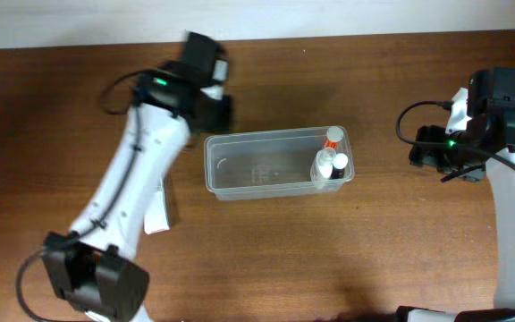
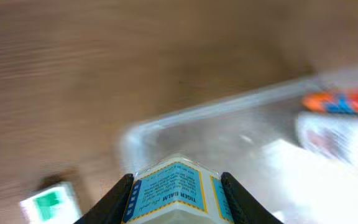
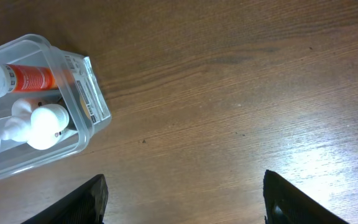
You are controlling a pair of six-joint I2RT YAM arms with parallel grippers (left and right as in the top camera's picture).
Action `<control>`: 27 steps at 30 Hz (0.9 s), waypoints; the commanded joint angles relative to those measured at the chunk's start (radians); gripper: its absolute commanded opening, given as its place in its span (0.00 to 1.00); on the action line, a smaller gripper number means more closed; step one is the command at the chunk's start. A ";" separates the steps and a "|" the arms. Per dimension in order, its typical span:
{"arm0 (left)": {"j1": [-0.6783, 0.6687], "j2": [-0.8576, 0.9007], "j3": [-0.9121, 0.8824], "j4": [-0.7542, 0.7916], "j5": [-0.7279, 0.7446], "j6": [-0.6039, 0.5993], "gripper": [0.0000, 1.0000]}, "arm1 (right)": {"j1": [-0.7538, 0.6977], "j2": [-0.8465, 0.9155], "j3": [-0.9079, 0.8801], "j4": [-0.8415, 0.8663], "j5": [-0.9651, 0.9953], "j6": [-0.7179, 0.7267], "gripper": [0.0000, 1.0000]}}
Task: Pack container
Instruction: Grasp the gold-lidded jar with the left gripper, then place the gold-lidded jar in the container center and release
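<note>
The clear plastic container point(image 1: 257, 172) sits on the wooden bench point(image 1: 374, 250) at the centre of the overhead frame, its long sides running left to right. At its right end lie a tube with an orange label and a white cap point(image 1: 332, 137) and, just below it in the frame, small white bottles point(image 1: 329, 166); the rest of the tub's floor is bare. The left arm reaches in from the lower left of the overhead frame, and its end effector point(image 2: 176, 196) is clamped on a small white bottle with a blue, yellow-edged label (the lettering is not legible in the left wrist view, and much of that picture is blurred), one finger pressed against each side of the bottle. In that view the bottle appears in front of the container's near rim, at the bottom centre of the frame; whether it touches the rim cannot be told. A small green-and-white packet point(image 2: 48, 202) lies on the bench at the lower left of the same view. The right end effector point(image 3: 188, 202), seen at the right edge of the overhead frame and well apart from the container, has its fingers point(image 3: 92, 199) spread wide with nothing between them; its wrist view shows the container's right end in the upper left corner.
</note>
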 commanded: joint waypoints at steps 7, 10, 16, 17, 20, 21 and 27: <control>-0.205 0.081 0.001 -0.011 -0.023 0.168 0.06 | -0.005 0.001 -0.001 0.000 -0.002 -0.002 0.72; -0.239 0.127 0.001 0.021 -0.021 0.253 0.02 | -0.005 0.001 -0.001 0.000 -0.002 -0.002 0.72; -0.268 0.251 0.001 0.051 0.008 0.238 0.02 | -0.005 0.001 -0.001 0.000 -0.002 -0.002 0.72; -0.269 0.277 0.001 0.058 0.039 0.238 0.02 | -0.005 0.001 -0.001 0.001 -0.002 -0.002 0.72; -0.269 0.319 0.001 0.060 0.051 0.238 0.02 | -0.005 0.001 -0.001 0.002 -0.002 -0.002 0.72; -0.269 0.329 0.001 0.061 0.051 0.239 0.02 | -0.005 0.001 -0.001 0.003 -0.002 -0.002 0.72; -0.270 0.384 0.001 0.108 0.051 0.243 0.02 | -0.005 0.001 -0.001 0.003 -0.002 -0.002 0.72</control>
